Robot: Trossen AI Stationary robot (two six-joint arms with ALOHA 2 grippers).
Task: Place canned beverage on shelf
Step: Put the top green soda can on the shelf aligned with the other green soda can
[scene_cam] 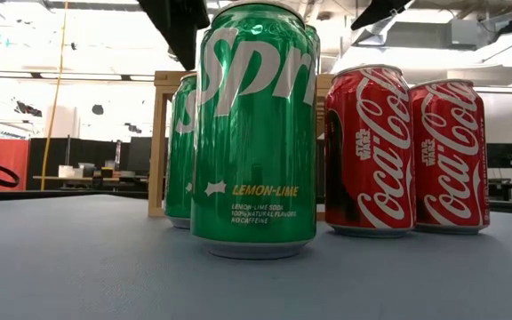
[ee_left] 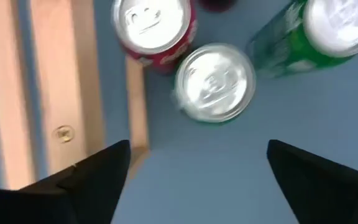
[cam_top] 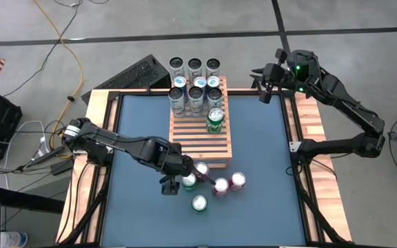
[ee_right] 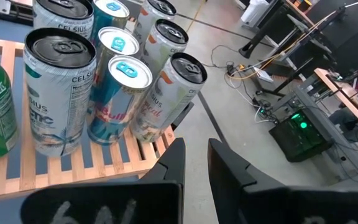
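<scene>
Five loose cans sit on the blue table top (cam_top: pixel 136 220) just off the near end of the shelf (cam_top: pixel 200 148): a green Sprite can (cam_top: pixel 189 181) right under my left gripper (cam_top: pixel 178 180), a red Coke can (cam_top: pixel 202 169) touching the shelf's edge, two more red ones (cam_top: pixel 220 187) (cam_top: pixel 238 180) to the right, and a lone green one (cam_top: pixel 199 203) nearest the camera. The left wrist view shows my fingers (ee_left: pixel 92 180) spread wide, empty, above a silver can top (ee_left: pixel 215 81) beside the shelf's corner. Nothing gripped yet. On the shelf one Sprite can (cam_top: pixel 215 119) stands upright mid-rack, with three rows of three tall cans (cam_top: pixel 196 98) behind it toward the far end. My right gripper (cam_top: pixel 264 84) waits off the table's far right corner, fingers (ee_right: pixel 173 162) nearly together, holding nothing. The low view shows Sprite and Coke cans upright.
</scene>
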